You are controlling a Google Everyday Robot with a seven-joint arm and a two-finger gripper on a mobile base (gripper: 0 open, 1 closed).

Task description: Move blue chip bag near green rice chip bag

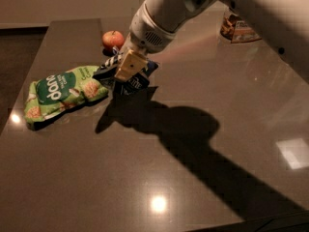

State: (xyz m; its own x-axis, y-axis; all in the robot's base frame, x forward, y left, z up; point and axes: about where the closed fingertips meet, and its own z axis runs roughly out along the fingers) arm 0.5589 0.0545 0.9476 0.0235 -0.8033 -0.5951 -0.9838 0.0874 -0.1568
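Observation:
The green rice chip bag (63,92) lies flat at the left of the dark table, its lettering facing up. The blue chip bag (133,82) is dark navy with a black-and-white band; it hangs right beside the green bag's right end, mostly covered by my gripper. My gripper (126,70) comes down from the upper right on a white arm, and its tan fingers are shut on the blue chip bag, holding it well above the table surface.
A red apple (113,39) sits behind the bags near the far edge. A brown snack jar stands at the back right. The table's left edge (19,105) runs close to the green bag. The arm casts a wide shadow across the middle.

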